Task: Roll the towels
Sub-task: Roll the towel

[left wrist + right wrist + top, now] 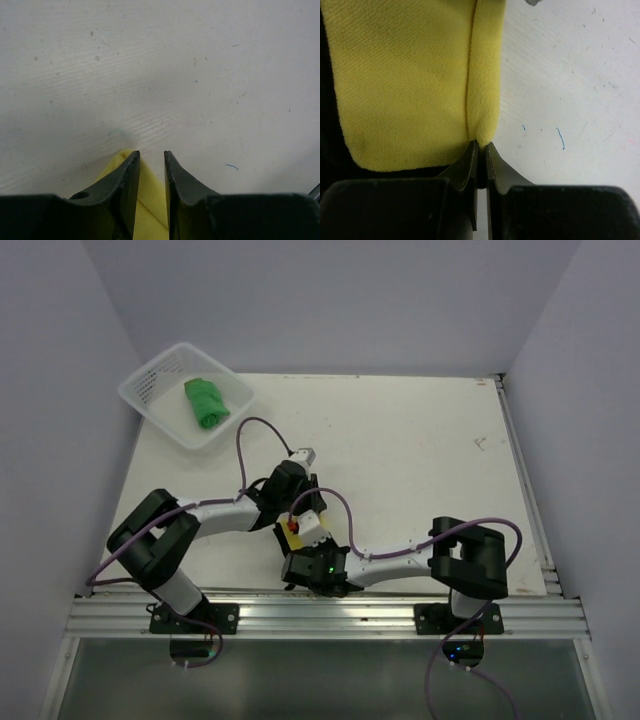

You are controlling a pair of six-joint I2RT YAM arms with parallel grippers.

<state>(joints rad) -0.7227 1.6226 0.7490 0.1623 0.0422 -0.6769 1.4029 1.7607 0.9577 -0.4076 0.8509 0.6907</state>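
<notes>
Green towel (206, 402): rolled, lying in basket (150, 380) at far left; we count it done.
Yellow towel (410, 80): flat on worktop (420, 460) near the front edge, one edge folded over.
Right hand (480, 147): pinched shut on that fold.
Left hand (151, 155): narrow, fingers parted over a corner.
Step in hand, as we judge: starting the roll.
Next move calls for turning the fold over itself, evenly.

Two towels: one green towel (206, 402), one yellow towel (405, 85). One white mesh basket (140, 400). Two pincers: left pincer (151, 165), right pincer (481, 150). One tabletop (420, 460).
</notes>
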